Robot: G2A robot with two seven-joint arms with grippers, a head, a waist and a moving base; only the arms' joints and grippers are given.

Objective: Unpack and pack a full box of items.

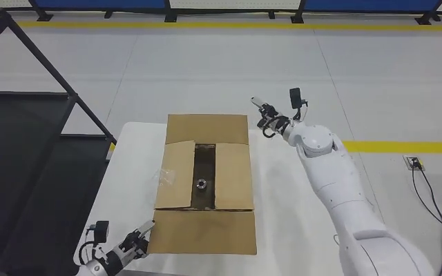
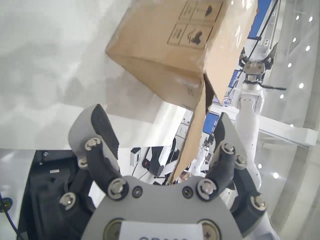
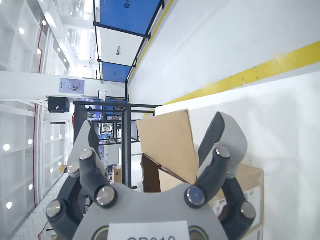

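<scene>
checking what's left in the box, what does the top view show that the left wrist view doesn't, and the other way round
Top view: the gap between the inner flaps, with a small round item down inside. Left wrist view: handling symbols printed on the box's side wall. Shared: the cardboard box, the left gripper and the right gripper, both open.
</scene>
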